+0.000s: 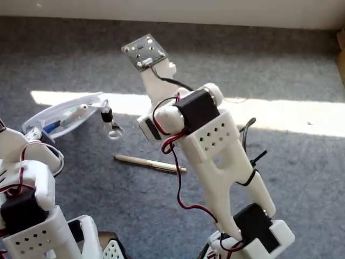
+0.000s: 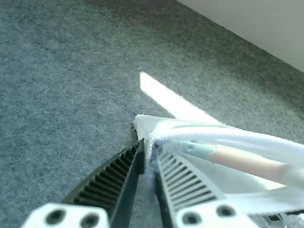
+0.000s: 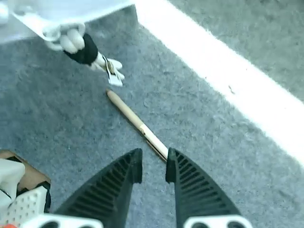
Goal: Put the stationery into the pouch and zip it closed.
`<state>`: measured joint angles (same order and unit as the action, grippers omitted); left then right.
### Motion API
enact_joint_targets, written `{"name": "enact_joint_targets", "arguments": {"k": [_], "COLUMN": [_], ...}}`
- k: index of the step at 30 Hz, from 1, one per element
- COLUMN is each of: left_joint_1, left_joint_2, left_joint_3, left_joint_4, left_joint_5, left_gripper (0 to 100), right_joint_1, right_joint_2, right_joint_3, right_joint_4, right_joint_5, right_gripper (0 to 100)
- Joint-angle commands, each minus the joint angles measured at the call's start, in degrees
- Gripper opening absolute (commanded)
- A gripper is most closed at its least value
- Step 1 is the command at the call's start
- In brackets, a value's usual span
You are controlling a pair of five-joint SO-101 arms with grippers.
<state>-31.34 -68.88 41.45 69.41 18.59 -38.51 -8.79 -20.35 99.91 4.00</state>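
Pouch [image 1: 90, 100]: translucent, far left held above the grey carpet [image 1: 280, 178], mouth open.
Stowed pens [image 1: 69, 115]: inside the pouch.
Zip pull [image 1: 109, 120]: black tab with a ring, at the pouch's right end.
Loose pen [image 1: 148, 163]: beige, flat on the carpet, nearer and right of the pouch, apart from it.
Left gripper [image 2: 147, 151]: pinched tight on the pouch's corner edge.
Right gripper [image 3: 153, 164]: narrow gap, holding nothing, above the loose pen's right end.

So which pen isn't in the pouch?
The tan pen, lying alone on the grey carpet by the right end effector; the other pens sit inside the clear pouch.
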Motion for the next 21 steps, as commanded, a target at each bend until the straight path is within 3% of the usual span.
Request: {"name": "enact_joint_targets", "arguments": {"k": [1, 15, 21], "left_joint_1": [-2.77, -2.68, -2.68], "left_joint_2": [-0.84, -0.84, -0.84], "left_joint_3": [-0.84, -0.75, -0.75], "left_joint_4": [-2.37, -2.81, -2.81], "left_joint_5": [1.32, 1.32, 1.32], "left_gripper": [1, 1, 1], "right_joint_1": [0.57, -0.92, -4.09], "right_joint_2": [-6.81, -14.55, -8.66], "right_joint_3": [6.99, 45.41, 49.27], "right_joint_4": [-0.13, -35.82, -38.81], "right_joint_5": [2.99, 4.13, 4.13], "right_gripper": [8.1, 8.5, 19.4]}}
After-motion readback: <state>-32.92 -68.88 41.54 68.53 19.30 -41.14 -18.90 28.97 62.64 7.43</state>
